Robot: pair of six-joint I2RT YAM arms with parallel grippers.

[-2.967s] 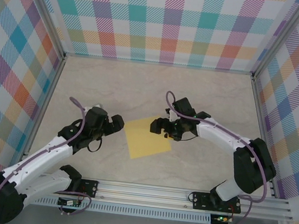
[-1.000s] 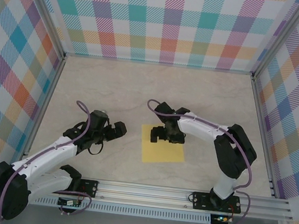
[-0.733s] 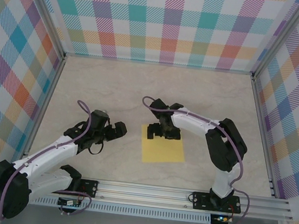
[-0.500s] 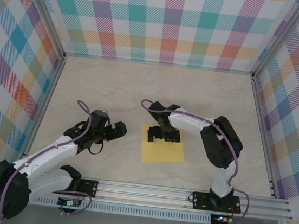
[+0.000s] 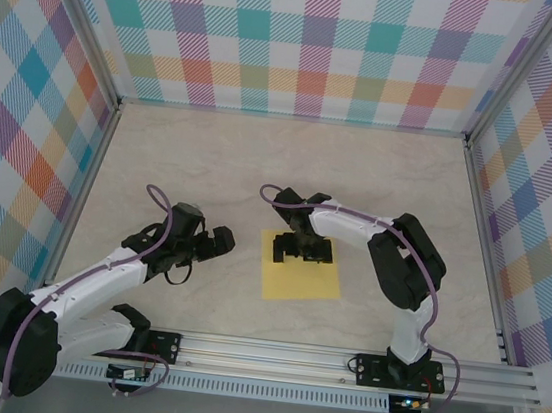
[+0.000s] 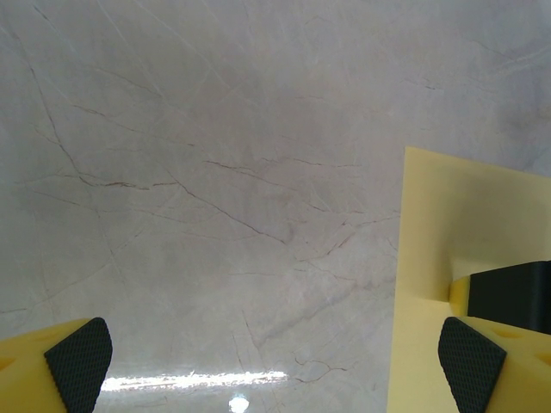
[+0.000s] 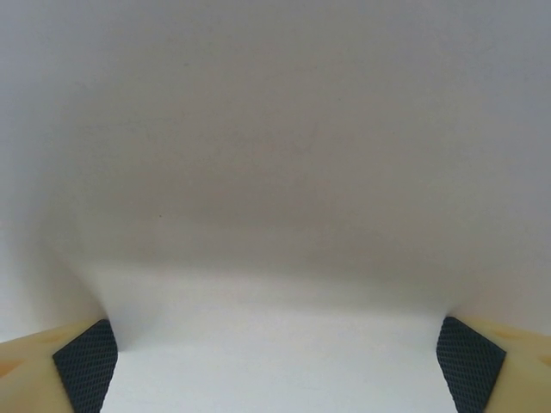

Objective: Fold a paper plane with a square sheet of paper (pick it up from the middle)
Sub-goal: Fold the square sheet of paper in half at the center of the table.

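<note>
Nearest: my left gripper (image 5: 223, 241) low over table (image 5: 211, 158), jaws spread wide, nothing between pads (image 6: 79, 361) except bare table. Square sheet of paper (image 5: 299, 278) flat on table just right of this gripper, apart from it; left wrist view shows sheet edge at right. Farther: my right gripper (image 5: 302, 254) above sheet's far half, jaws wide apart, nothing clamped. Contact with sheet: cannot tell.

Pale marbled bench (image 5: 211, 158), pastel plaid walls (image 5: 307, 39) on three sides, aluminium corner posts (image 5: 78, 16), slotted rail (image 5: 268, 350) along the near edge
</note>
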